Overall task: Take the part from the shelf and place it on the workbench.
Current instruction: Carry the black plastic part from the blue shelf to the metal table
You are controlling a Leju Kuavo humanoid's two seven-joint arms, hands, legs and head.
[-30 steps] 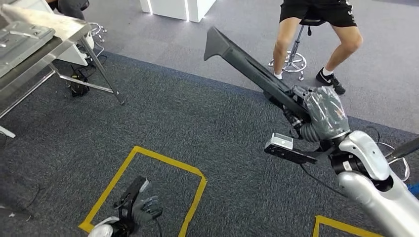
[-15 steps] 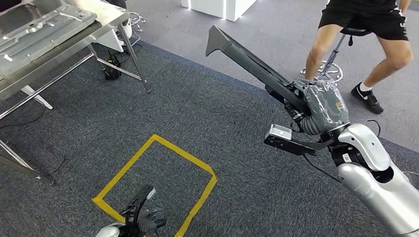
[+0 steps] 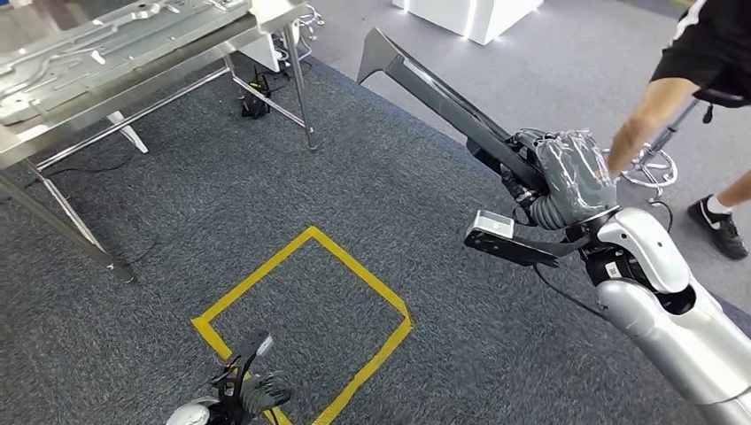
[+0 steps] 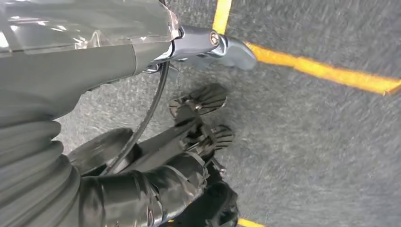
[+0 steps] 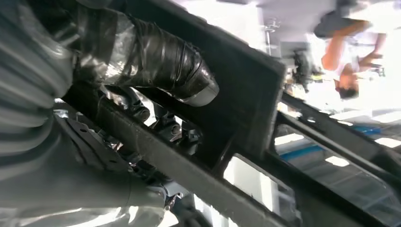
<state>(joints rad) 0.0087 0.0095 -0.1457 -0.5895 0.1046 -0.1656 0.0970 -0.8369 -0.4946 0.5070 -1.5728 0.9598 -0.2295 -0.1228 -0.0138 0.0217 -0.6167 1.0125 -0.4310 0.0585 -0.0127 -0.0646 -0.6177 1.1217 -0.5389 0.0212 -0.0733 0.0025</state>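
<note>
The part [image 3: 443, 102] is a long dark grey bar with a flared end. It slants up and away over the carpet, and my right hand [image 3: 567, 177] grips its near end. In the right wrist view the taped thumb [image 5: 165, 61] lies across the part [image 5: 246, 94]. The steel workbench [image 3: 168, 66] stands at the far left, a good way from the part. My left hand [image 3: 252, 394] hangs low over the carpet, and in the left wrist view this hand [image 4: 198, 118] holds nothing and its fingers are spread.
A stamped grey metal panel [image 3: 97, 40] lies on the workbench. A yellow tape square [image 3: 305, 323] marks the carpet just ahead. A person [image 3: 700, 80] sits on a stool [image 3: 651, 168] at the far right. White furniture [image 3: 474, 18] stands at the back.
My view has turned left: the workbench has come further into the picture and the person has slid toward the right edge. My right hand still holds the part the same way.
</note>
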